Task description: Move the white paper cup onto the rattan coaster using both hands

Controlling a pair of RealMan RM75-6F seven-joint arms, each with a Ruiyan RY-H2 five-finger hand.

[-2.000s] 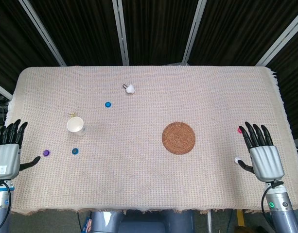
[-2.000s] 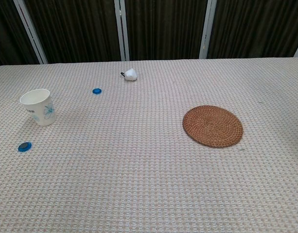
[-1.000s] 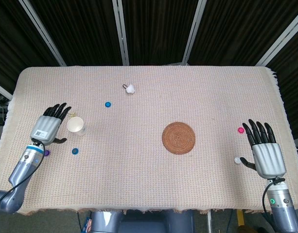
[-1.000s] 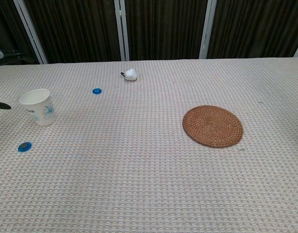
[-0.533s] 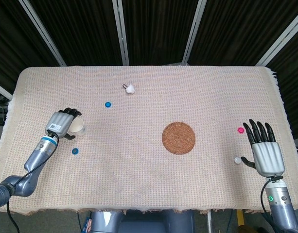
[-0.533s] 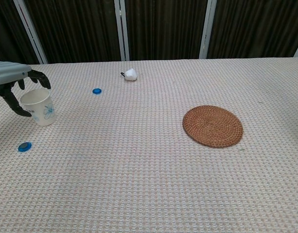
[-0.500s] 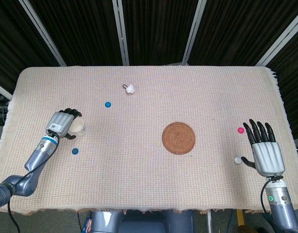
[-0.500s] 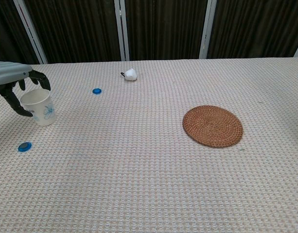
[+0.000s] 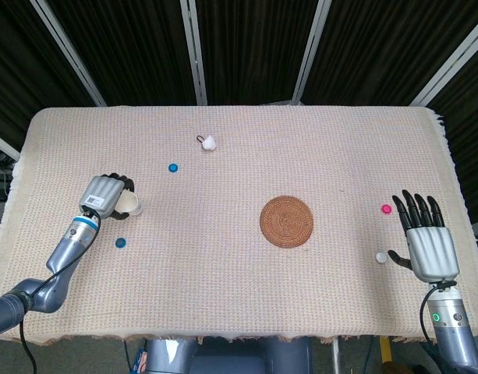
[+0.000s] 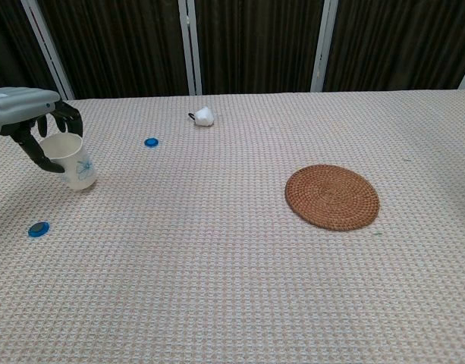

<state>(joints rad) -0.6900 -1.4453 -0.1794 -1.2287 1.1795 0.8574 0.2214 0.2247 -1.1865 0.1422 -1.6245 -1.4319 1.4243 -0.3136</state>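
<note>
White paper cup (image 10: pixel 72 160) gripped by left hand (image 10: pixel 29 119), seemingly still on the table | right hand (image 9: pixel 429 243) spread, idle

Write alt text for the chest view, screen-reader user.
At far left, the robot's left hand grips a white paper cup by its rim on a woven cloth-covered table. A round rattan coaster lies bare to the right; two small blue discs and a small white object sit apart on the cloth.

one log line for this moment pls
left hand: grips white paper cup | right hand: open at table edge | rattan coaster: bare | phase: cup grasped
</note>
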